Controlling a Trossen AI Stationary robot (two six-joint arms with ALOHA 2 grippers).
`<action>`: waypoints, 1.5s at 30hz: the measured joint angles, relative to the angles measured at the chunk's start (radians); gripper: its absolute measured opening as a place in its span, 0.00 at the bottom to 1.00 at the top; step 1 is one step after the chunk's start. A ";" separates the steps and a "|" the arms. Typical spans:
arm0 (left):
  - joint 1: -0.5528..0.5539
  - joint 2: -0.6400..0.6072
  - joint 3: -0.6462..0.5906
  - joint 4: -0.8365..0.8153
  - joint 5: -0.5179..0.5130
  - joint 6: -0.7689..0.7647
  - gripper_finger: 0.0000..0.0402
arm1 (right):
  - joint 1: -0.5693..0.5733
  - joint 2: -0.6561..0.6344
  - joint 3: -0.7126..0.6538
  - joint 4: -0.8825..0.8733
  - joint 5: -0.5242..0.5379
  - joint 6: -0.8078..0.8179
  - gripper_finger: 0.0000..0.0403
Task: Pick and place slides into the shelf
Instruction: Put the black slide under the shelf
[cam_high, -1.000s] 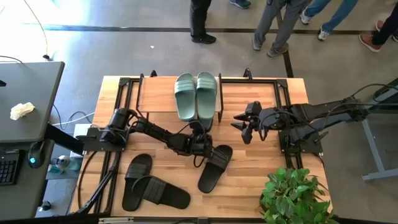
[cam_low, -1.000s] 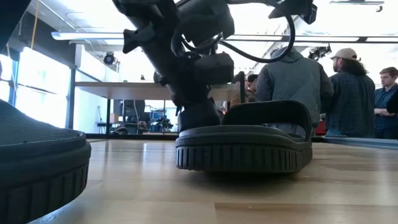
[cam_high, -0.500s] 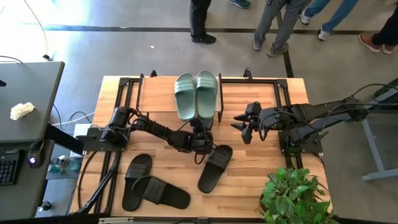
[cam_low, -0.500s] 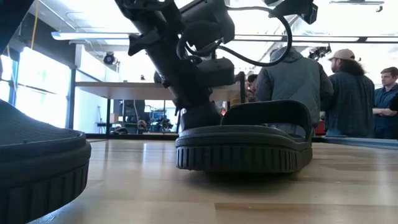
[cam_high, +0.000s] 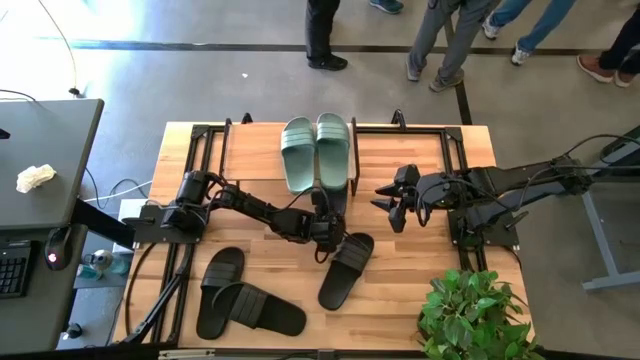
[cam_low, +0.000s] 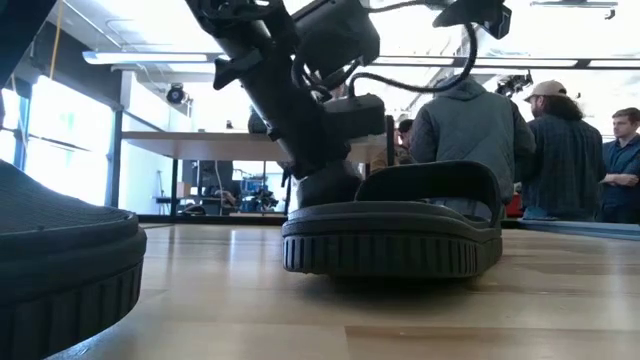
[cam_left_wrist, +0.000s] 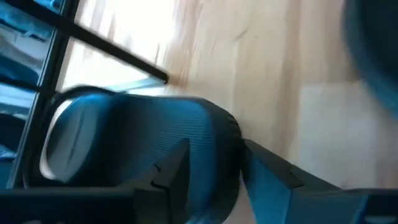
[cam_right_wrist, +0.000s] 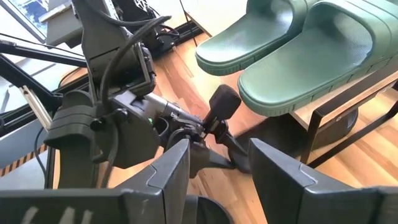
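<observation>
Black slide (cam_left_wrist: 143, 146), half tucked under the shelf (cam_high: 262, 152): left gripper (cam_high: 328, 222) straddles its heel, grip indeterminate; right gripper (cam_high: 392, 203) waits released; next, judged, withdrawal.

Your left arm is reaching from the desk's left edge toward the middle, elbow bent, wrist angled down; the left gripper (cam_high: 330, 212) is sitting low at the desk surface, and its fingers (cam_left_wrist: 177, 168) are standing parted with a clear gap between them; your right arm is coming in from the right side, stretched nearly level above the desk; the right gripper (cam_high: 388, 200) is hanging in the air, pointing toward the left arm, well apart from it; its fingers (cam_right_wrist: 177, 165) are partly open and holding nothing.
</observation>
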 joint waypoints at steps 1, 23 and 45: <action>0.000 0.000 0.000 0.012 0.002 0.000 0.35 | 0.000 0.000 0.000 0.000 -0.001 0.002 0.38; -0.004 -0.065 0.001 -0.026 0.185 -0.001 0.56 | 0.058 0.000 0.000 -0.003 0.038 0.015 0.38; -0.345 -0.212 -0.001 -0.239 0.340 0.307 0.56 | 0.064 0.000 0.000 -0.091 -0.043 0.075 0.38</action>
